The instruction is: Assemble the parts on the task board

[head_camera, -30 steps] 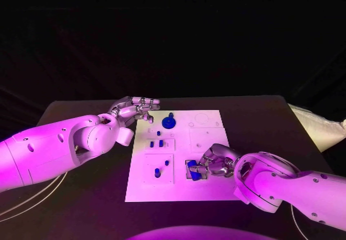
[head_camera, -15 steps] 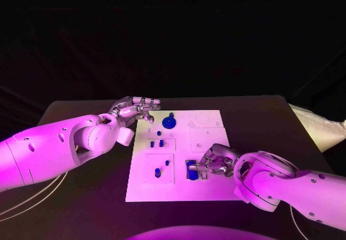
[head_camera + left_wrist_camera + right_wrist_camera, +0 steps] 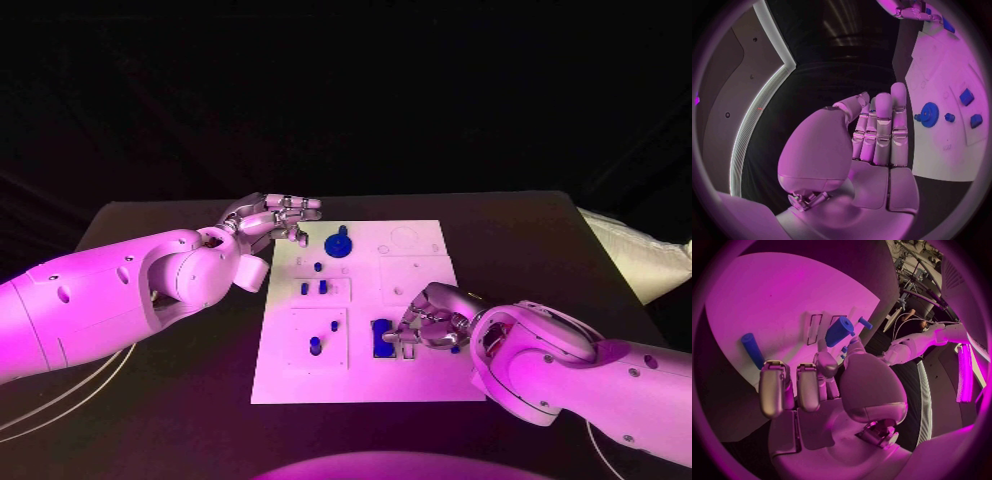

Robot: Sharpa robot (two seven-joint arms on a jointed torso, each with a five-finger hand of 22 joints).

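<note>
blue cylinder part [image 3: 839, 331], stubby, by right hand [image 3: 817, 385]

both robot hands empty, left robot hand [image 3: 271, 218] fingers extended, right robot hand [image 3: 427, 325] curled

1. task board [image 3: 418, 300]: faint printed outlines and small marks stand on its white face, none legible as words or numbers.
2. arms and hands: no legible label, brand or sign.
</note>
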